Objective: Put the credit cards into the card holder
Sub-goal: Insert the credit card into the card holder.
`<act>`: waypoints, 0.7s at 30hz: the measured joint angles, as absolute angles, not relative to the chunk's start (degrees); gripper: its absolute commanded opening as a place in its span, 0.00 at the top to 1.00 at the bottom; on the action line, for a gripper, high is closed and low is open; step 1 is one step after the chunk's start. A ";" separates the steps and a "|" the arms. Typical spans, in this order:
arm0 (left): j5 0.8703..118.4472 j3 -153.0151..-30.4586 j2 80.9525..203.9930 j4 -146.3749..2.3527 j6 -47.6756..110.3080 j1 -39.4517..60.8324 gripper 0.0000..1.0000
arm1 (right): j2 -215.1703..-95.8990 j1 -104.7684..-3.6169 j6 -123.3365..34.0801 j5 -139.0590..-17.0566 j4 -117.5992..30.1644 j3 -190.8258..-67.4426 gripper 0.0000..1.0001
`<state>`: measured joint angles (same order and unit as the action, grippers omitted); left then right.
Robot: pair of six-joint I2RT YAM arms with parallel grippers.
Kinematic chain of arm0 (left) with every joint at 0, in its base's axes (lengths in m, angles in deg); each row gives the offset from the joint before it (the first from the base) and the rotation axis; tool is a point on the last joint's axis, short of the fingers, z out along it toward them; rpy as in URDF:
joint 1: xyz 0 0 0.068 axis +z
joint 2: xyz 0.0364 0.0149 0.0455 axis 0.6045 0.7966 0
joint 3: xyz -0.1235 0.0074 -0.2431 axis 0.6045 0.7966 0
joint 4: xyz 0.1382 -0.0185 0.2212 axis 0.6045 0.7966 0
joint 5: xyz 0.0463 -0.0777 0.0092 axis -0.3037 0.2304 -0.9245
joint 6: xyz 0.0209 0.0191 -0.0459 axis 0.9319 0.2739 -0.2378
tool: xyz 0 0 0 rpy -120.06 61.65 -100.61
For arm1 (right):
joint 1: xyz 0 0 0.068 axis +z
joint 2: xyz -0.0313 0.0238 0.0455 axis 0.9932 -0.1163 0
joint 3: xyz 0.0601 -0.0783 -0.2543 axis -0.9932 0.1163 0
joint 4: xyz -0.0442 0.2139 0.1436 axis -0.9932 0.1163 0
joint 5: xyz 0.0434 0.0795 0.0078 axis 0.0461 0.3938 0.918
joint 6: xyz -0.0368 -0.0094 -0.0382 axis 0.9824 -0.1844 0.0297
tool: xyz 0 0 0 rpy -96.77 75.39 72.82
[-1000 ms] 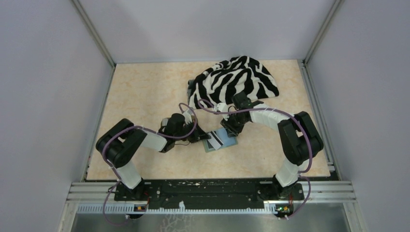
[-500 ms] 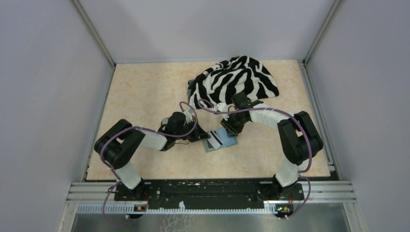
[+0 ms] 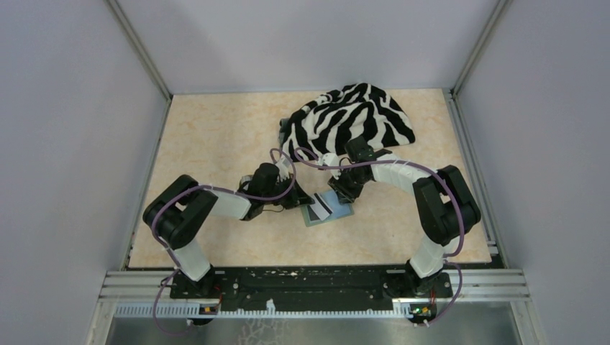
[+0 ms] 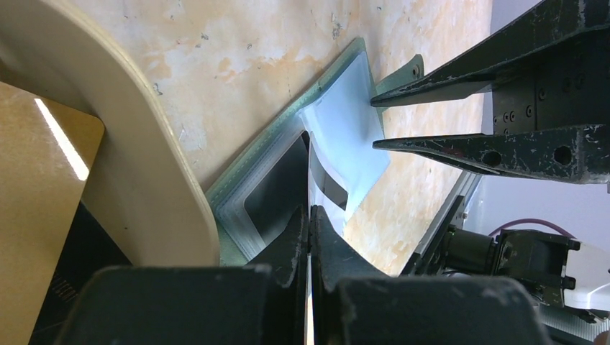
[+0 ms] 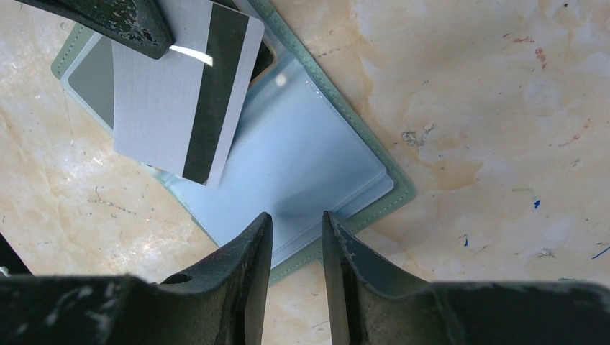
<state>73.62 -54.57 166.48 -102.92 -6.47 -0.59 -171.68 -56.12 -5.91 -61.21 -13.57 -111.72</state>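
Observation:
The sage-green card holder (image 5: 316, 180) lies open on the table, pale blue inside up (image 3: 332, 213). My left gripper (image 4: 310, 210) is shut on a credit card (image 5: 155, 93), white-backed with a black stripe, held tilted over the holder's left half (image 4: 266, 180). That card's far edge sits at the holder's pocket (image 3: 319, 208). My right gripper (image 5: 297, 223) stands open, narrowly, its tips down on the holder's near right edge with nothing between them. A yellow-orange card (image 4: 36, 158) and a dark card (image 4: 79, 266) lie in the tan tray.
The tan oval tray (image 4: 137, 151) sits right beside the holder, under my left wrist. A zebra-striped cloth (image 3: 352, 118) is heaped at the back of the table, just behind the right arm. Grey walls close in three sides.
The left wrist has shifted slightly away from the base, toward the holder. The card, the holder and the right gripper stay where they were.

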 measured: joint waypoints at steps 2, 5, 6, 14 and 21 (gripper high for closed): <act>73.64 -54.66 166.48 -102.75 -6.25 -0.59 1.00 | -171.68 -56.12 -5.91 -61.19 -13.51 -111.72 0.68; 73.72 -55.18 166.48 -101.85 -5.68 -0.59 1.00 | -171.68 -56.12 -5.91 -61.19 -13.46 -111.72 0.68; 73.92 -55.47 166.48 -101.55 -5.48 -0.59 1.00 | -171.68 -56.12 -5.91 -61.19 -13.46 -111.72 0.68; 76.57 -57.98 169.56 -101.15 -5.55 -0.59 1.00 | -171.68 -56.12 -5.91 -61.19 -13.40 -111.74 0.68; 78.10 -60.67 171.05 -98.75 -5.70 -0.59 1.00 | -171.68 -56.12 -5.91 -61.16 -13.37 -111.74 0.68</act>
<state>78.10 -60.67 171.05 -98.75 -5.70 -0.59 -171.68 -56.12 -5.91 -61.16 -13.37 -111.74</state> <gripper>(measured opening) 0.007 0.319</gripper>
